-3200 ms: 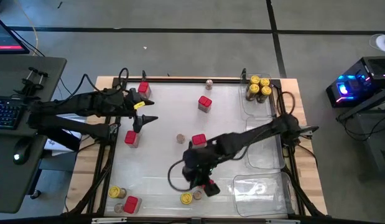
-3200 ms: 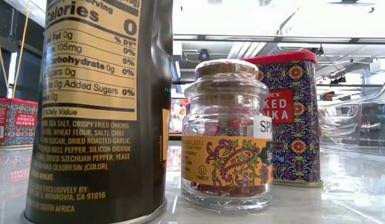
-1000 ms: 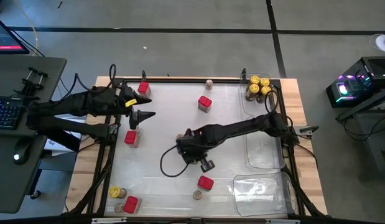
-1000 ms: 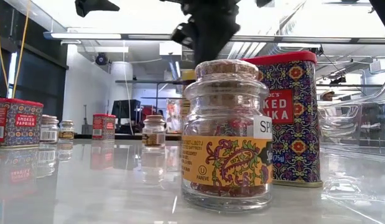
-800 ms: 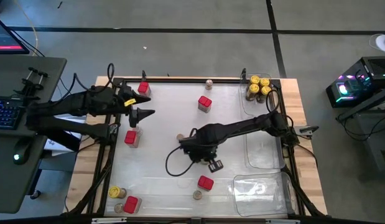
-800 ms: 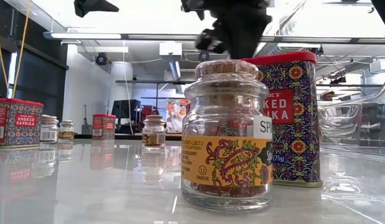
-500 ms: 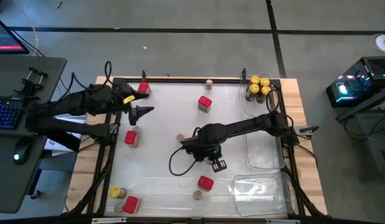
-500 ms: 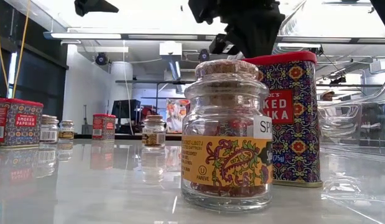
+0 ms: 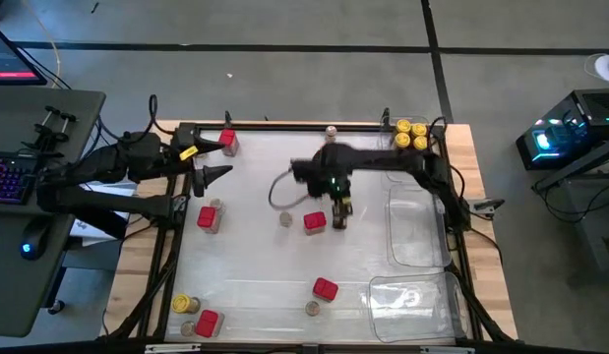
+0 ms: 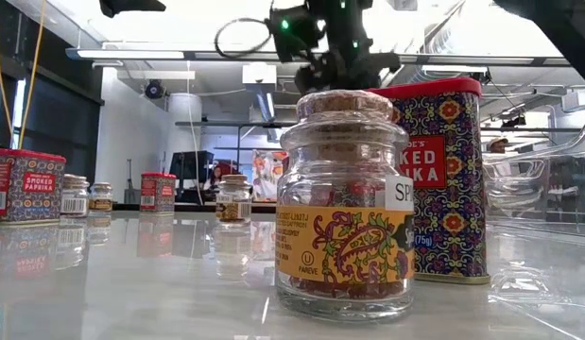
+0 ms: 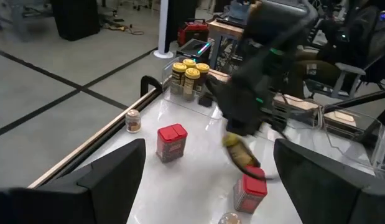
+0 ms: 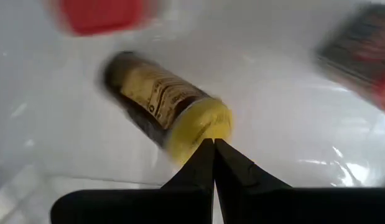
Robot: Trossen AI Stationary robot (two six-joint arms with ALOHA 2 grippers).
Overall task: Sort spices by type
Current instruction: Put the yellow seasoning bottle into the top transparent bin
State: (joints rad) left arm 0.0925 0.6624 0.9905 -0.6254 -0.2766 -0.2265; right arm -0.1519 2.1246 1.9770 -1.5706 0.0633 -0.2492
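– spice jar (image 12: 161, 118), we see it on its side: dark body, yellow label, yellow lid, mid-table just beside a red tin (image 9: 314, 222).
– right gripper (image 12: 213, 144)?
– fingers pressed together, tips at the lid; we can't tell if they pinch it. left gripper (image 9: 223, 174) spread wide by the table's (image 9: 245, 285) left edge.

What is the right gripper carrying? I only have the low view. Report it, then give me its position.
Observer: The right gripper is pinched shut on the lid of a yellow-lidded jar, which is tilted.
Operator: Now its position.
Observer: Over the middle of the table, just beside a red tin.
Operator: Report the left arm.
Observer: The left gripper waits open near the table's left edge, holding nothing.
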